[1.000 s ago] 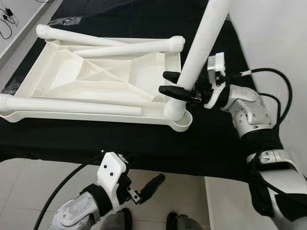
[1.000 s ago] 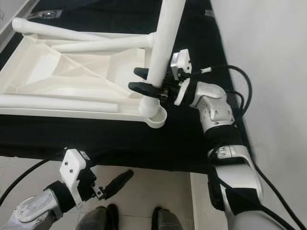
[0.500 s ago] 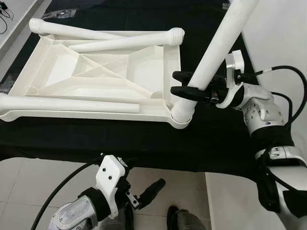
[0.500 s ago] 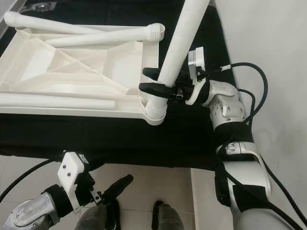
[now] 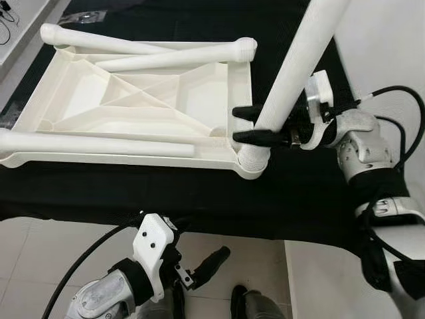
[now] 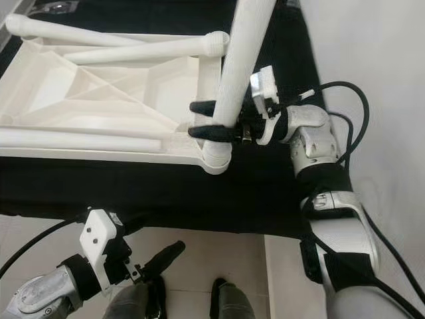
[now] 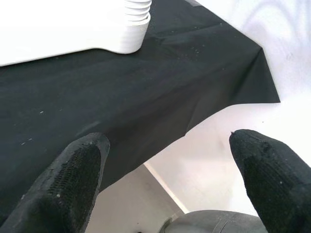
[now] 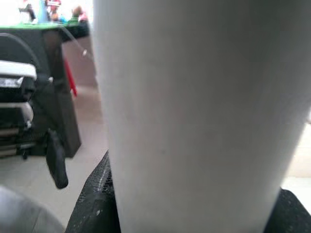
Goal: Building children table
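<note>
A white children's tabletop lies upside down on a black cloth. Three white legs lie loose on it: one along the far edge, one slanted, one along the near edge. A fourth leg stands tilted, its ribbed lower end in the near right corner socket. My right gripper is shut on this leg just above the socket; its wrist view has the leg between the fingers. My left gripper is open and hangs low, in front of the cloth's near edge.
The black cloth covers a low surface whose near edge hangs over pale floor tiles. A white wall runs close along the right side. Cables lie at the far left. Dark shoes show below.
The held leg has swung a little to the left and stands steeper. My right gripper has turned with it. The left arm has stayed put.
</note>
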Motion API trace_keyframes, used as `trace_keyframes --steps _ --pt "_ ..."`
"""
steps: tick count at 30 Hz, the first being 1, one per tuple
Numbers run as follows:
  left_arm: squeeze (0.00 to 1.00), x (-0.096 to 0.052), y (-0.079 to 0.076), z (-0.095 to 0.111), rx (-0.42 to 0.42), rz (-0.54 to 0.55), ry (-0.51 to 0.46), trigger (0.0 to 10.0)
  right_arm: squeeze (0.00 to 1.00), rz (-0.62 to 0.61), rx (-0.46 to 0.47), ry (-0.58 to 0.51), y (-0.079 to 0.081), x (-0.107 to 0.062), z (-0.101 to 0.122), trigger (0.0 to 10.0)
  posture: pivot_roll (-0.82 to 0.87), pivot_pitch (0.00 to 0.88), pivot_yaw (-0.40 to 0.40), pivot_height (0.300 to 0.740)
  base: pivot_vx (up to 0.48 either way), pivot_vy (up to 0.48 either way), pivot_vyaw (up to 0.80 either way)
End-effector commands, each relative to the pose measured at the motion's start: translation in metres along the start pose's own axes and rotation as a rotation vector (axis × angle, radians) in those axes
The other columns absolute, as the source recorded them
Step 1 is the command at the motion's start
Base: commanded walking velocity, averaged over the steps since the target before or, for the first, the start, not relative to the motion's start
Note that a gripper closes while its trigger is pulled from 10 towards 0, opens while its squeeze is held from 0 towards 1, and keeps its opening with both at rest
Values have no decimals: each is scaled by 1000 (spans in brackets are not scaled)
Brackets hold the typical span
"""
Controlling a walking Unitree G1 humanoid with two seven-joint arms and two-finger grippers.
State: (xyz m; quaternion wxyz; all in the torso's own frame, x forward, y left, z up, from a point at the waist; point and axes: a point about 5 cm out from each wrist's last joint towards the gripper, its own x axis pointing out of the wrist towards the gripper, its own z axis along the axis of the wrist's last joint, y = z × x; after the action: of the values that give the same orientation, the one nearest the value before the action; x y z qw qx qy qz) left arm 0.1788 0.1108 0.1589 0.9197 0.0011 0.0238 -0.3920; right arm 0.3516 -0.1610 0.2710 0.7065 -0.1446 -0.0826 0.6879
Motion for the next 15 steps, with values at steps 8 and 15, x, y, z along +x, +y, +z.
trace_keyframes --steps 8,15 --pt "0 -2 -2 -2 -8 -13 28 10000 0 160 77 217 22 16 -41 10000 108 343 -9 740 0 0 0" --pt "0 -1 -2 -3 -9 -15 27 10000 0 157 110 186 23 16 -38 10000 100 340 -15 740 0 0 0"
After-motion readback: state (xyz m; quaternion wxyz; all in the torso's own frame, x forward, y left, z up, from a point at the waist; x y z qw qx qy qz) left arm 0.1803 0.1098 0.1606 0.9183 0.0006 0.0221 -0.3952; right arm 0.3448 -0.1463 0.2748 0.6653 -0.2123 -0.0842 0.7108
